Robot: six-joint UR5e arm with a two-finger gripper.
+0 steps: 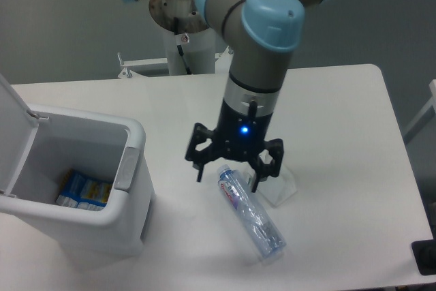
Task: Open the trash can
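The trash can [129, 217] is a big white boxy bin at the left of the table. Its lid [12, 134] stands swung up at the far left, so the inside shows. A grey tab [125, 168] sits on its right rim. My gripper [228, 178] is open, hanging well to the right of the bin. Its black fingers straddle the cap end of a clear plastic bottle [252, 217] lying on the table, and nothing is held.
Blue and yellow packets [83, 189] lie at the bottom of the bin. A clear crumpled bag [281, 185] rests beside the bottle, partly behind the gripper. The table's right edge [402, 168] runs down the right side.
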